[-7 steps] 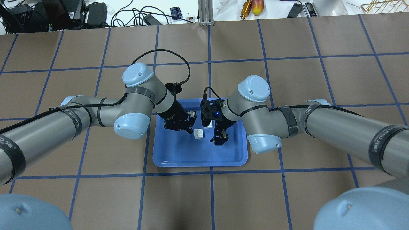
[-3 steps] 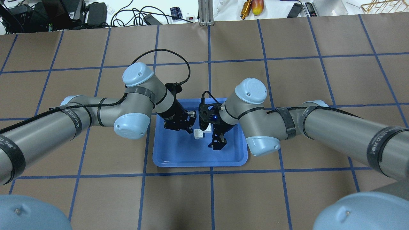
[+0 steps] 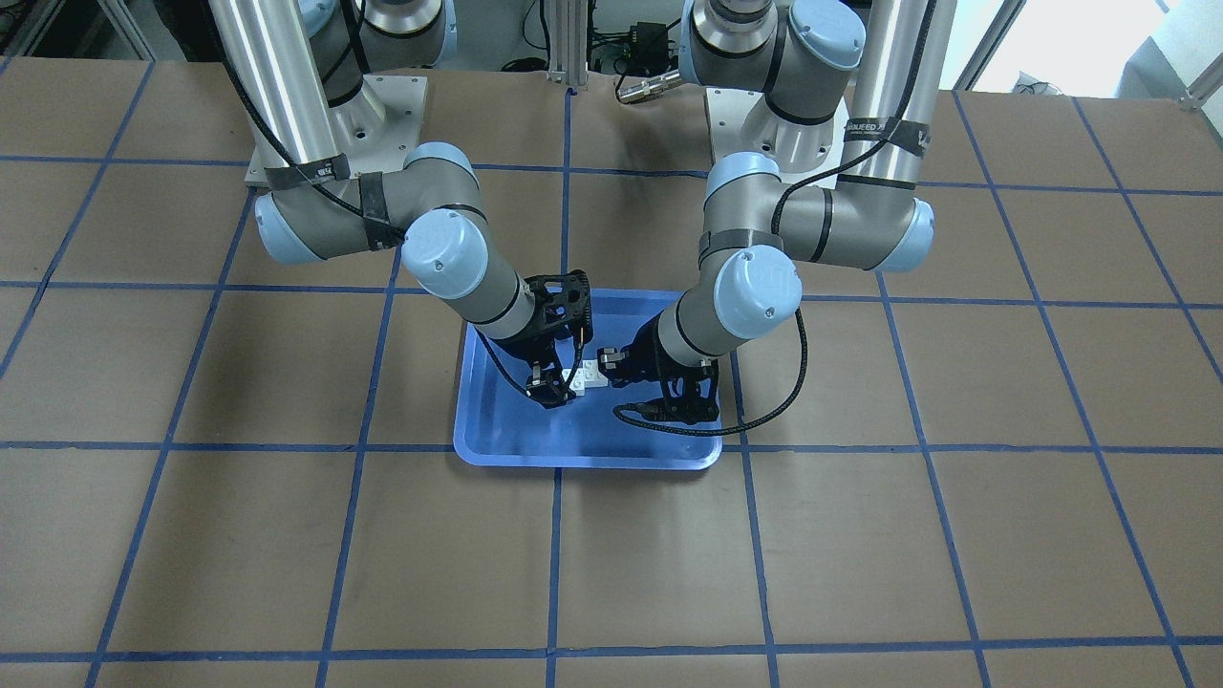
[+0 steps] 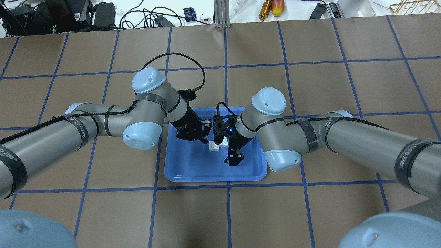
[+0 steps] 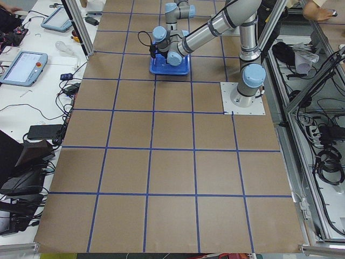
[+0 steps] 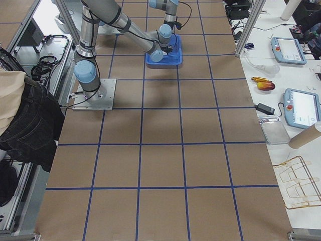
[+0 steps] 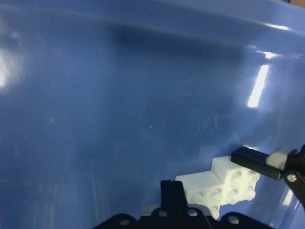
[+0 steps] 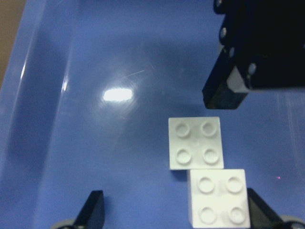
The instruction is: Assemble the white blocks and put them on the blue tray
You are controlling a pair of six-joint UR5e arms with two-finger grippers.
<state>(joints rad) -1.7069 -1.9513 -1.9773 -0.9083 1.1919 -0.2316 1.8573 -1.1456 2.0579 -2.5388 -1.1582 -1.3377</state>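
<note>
Two white blocks lie studs up on the floor of the blue tray (image 4: 193,168), side by side and offset, touching at their corners, not stacked. In the right wrist view one block (image 8: 196,143) is farther out and the other (image 8: 218,196) is nearer. My right gripper (image 8: 176,210) is open wide and low over the tray, with the nearer block right beside its right finger (image 8: 259,207). My left gripper (image 4: 205,131) is shut and hovers just beside the blocks (image 4: 218,144). One of its fingers (image 8: 228,86) shows above the farther block.
The tray (image 3: 506,430) sits mid-table on brown paper with blue tape lines. Both wrists crowd over its middle. The tray's near part in the overhead view holds nothing. Cables, tools and tablets lie beyond the table's far edge.
My right gripper has moved slightly, toward the tray's near part. The two blocks now stand closer together. The left arm has not moved.
</note>
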